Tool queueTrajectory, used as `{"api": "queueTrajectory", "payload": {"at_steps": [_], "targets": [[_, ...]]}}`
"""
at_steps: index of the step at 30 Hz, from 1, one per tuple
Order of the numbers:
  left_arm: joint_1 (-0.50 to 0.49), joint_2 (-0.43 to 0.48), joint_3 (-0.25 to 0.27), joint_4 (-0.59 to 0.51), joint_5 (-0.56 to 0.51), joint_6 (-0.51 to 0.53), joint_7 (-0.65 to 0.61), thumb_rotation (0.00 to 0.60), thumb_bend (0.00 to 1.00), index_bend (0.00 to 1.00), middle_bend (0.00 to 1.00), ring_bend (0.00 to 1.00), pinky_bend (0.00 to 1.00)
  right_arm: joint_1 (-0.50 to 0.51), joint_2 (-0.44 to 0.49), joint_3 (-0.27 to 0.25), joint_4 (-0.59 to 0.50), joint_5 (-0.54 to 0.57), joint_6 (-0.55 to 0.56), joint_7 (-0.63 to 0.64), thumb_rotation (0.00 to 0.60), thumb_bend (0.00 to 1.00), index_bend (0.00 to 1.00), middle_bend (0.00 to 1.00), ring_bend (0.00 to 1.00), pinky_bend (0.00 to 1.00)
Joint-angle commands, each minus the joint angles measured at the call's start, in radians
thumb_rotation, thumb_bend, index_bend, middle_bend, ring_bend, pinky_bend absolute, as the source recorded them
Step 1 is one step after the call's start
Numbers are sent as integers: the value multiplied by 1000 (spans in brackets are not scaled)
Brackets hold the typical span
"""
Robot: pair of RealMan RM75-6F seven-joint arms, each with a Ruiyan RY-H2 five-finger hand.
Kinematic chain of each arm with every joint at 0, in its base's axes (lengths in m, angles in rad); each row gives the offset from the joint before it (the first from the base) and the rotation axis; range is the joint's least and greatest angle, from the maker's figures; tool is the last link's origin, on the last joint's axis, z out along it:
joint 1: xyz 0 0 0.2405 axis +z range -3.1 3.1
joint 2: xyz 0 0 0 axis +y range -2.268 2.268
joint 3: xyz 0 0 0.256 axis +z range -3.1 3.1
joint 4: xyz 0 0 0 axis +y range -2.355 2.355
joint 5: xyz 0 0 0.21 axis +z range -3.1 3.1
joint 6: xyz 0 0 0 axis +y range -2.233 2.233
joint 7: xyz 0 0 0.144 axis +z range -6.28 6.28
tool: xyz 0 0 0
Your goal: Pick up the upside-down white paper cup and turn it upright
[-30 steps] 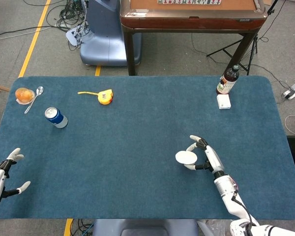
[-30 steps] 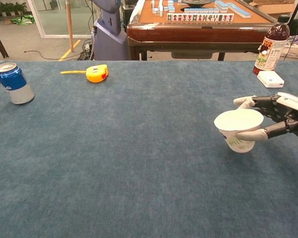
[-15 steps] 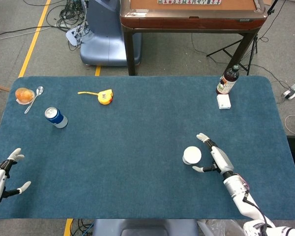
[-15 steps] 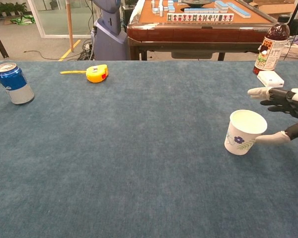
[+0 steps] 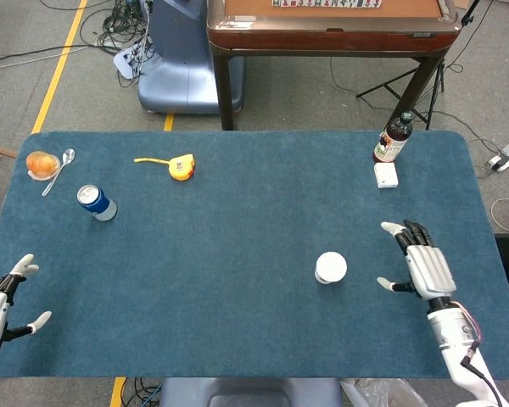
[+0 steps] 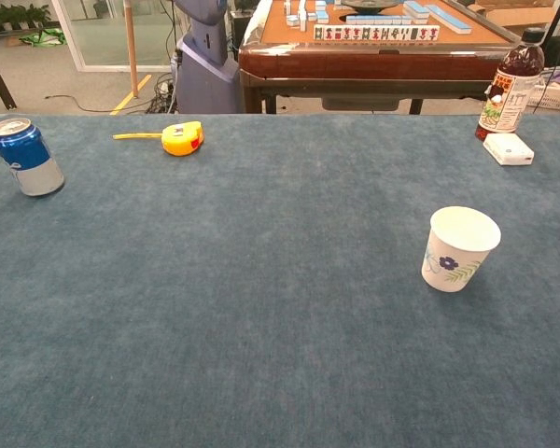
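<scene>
Blue felt covers the table (image 5: pixel 237 254), and behind it stands a brown mahjong table (image 5: pixel 331 25) on a grey floor strewn with cables; the cup (image 5: pixel 331 268) stands upright on the felt, mouth up, in the right half and about midway between the back and front edges, touched by nothing; the right hand (image 5: pixel 422 267) hovers well apart from it on its right, fingers spread wide and empty; the left hand (image 5: pixel 2 298) sits at the front left corner, fingers likewise apart, holding nothing.

By my reading the turning is done: the cup rests on its base and the hand is clear, so the step in hand is the retreat; the next move asks only that the right arm draw off without brushing the rim, since a light paper cup would tip at a nudge.

Only the head view shows either hand; the chest view has the cup (image 6: pixel 458 248) alone, bar a pale sliver at the right edge that I cannot identify; the chest view does give the blue flower print on the cup's side and the open mouth seen at a slant, which confirms it is upright; from above only a white disc shows. Far off lie a can (image 5: pixel 96 203), a tape measure (image 5: pixel 180 166) and a bottle (image 5: pixel 393 138).
</scene>
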Motion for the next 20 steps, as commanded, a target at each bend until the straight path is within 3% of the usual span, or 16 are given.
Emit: {"api": "queueTrajectory", "payload": {"at_steps": [1, 9, 20], "targets": [[7, 6, 0, -16, 11, 17, 7, 600, 138, 70, 244, 297, 534, -69, 96, -40, -94, -17, 94, -126, 600, 0, 220, 163, 0, 0], [18, 17, 4, -44, 48, 58, 28, 600, 138, 70, 244, 297, 534, -154, 157, -91, -149, -59, 187, -209, 600, 0, 247, 163, 0, 0], [18, 28, 4, -59, 47, 54, 26, 600, 138, 70, 244, 297, 534, -175, 186, -71, -149, -85, 197, -145, 600, 0, 247, 163, 0, 0]]}}
